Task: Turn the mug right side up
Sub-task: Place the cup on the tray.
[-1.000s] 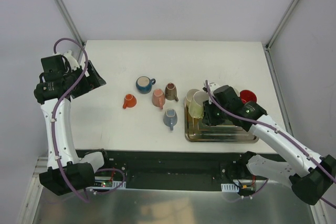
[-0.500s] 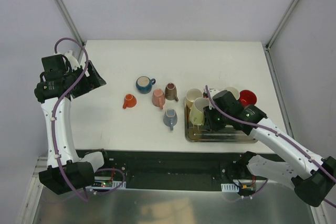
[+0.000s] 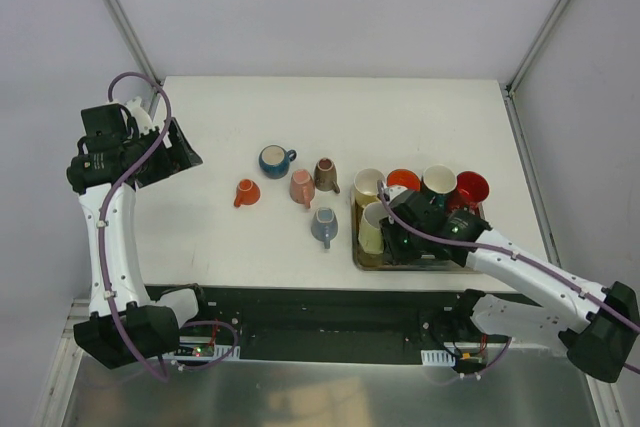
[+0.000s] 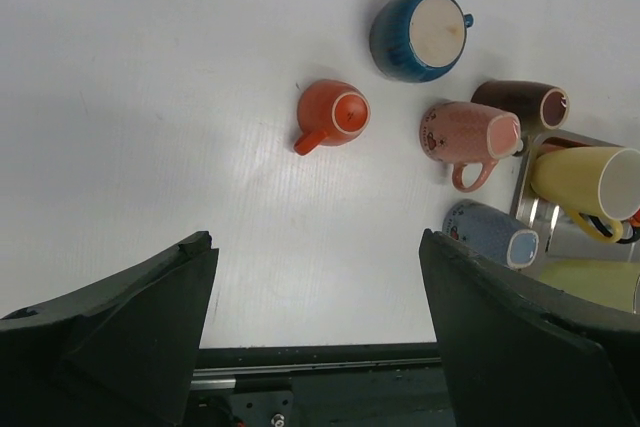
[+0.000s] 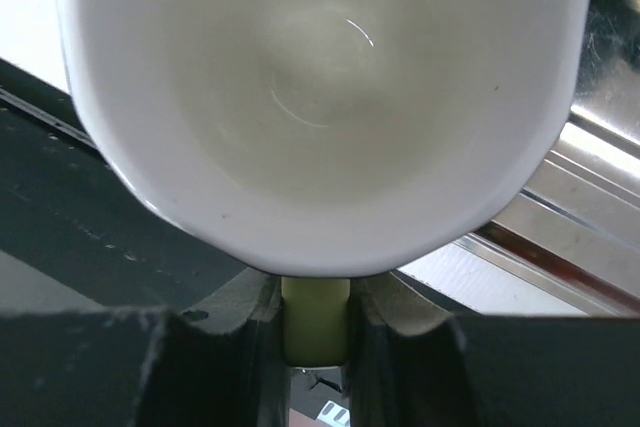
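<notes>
The pale yellow mug (image 3: 371,230) hangs over the near left corner of the metal tray (image 3: 430,265). My right gripper (image 3: 398,233) is shut on its handle. In the right wrist view the mug's white inside (image 5: 320,77) faces the camera, and the yellow-green handle (image 5: 315,332) sits pinched in the right gripper (image 5: 315,317). My left gripper (image 3: 178,152) hangs open and empty, high over the table's left edge, far from the mug. The left wrist view shows that gripper (image 4: 315,242) with bare table between its fingers.
On the table stand or lie a blue mug (image 3: 274,160), a small orange mug (image 3: 245,192) upside down, a pink mug (image 3: 302,187), a brown mug (image 3: 326,174) and a grey-blue mug (image 3: 324,226). On the tray's far side are a cream mug (image 3: 367,185), an orange one (image 3: 403,180), a dark one (image 3: 438,181) and a red one (image 3: 471,187).
My right gripper has carried the yellow mug toward the tray's near left corner while turning it, uncovering the mugs behind. The left arm has stayed where it was.
</notes>
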Controlling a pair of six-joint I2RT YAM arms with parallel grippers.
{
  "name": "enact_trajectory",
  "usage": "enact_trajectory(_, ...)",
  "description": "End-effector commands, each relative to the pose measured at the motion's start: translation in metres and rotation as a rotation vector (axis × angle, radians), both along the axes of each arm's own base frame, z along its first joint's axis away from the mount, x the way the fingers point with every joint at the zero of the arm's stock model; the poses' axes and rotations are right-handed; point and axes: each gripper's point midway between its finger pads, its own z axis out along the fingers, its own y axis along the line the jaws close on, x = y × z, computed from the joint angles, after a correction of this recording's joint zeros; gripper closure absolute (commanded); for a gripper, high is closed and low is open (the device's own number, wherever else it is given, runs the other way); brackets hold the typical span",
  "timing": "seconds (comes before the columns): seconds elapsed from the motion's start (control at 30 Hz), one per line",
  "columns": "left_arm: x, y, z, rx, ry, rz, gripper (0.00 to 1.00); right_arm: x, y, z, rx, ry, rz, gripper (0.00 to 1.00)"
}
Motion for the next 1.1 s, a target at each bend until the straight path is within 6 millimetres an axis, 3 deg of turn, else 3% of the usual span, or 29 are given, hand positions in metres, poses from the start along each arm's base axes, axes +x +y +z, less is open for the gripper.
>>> enact_trajectory(0.0, -0.001, 0.004, -0.001, 0.024, 0.004, -0.014, 0.15, 0.027, 0.010, 0.010, 0.031, -0.136, -0.133, 1.00)
enact_trajectory(0.17, 0.000, 0.003, -0.007, 0.006, 0.026, -0.014, 0.15, 0.034, 0.012, 0.005, -0.001, -0.148, -0.243, 1.00)
enact_trajectory(0.3, 0.003, 0.002, -0.008, -0.001, 0.032, -0.023, 0.15, 0.024, 0.025, -0.006, 0.039, -0.098, -0.223, 1.00)
enact_trajectory(0.7, 0.005, -0.004, -0.003, -0.031, 0.021, -0.053, 0.16, 0.015, 0.026, -0.032, 0.027, -0.022, -0.266, 1.00)
enact_trajectory(0.8, 0.001, -0.009, 0.000, -0.034, 0.004, -0.077, 0.16, 0.009, 0.034, -0.037, 0.056, 0.020, -0.247, 0.88)
enact_trajectory(1.0, -0.008, -0.017, 0.002, -0.059, -0.009, -0.087, 0.16, 0.006, 0.035, -0.042, 0.045, 0.047, -0.254, 0.53)
enact_trajectory(1.07, -0.008, -0.017, 0.003, -0.059, -0.012, -0.089, 0.16, 0.006, 0.035, -0.044, 0.043, 0.051, -0.261, 0.51)
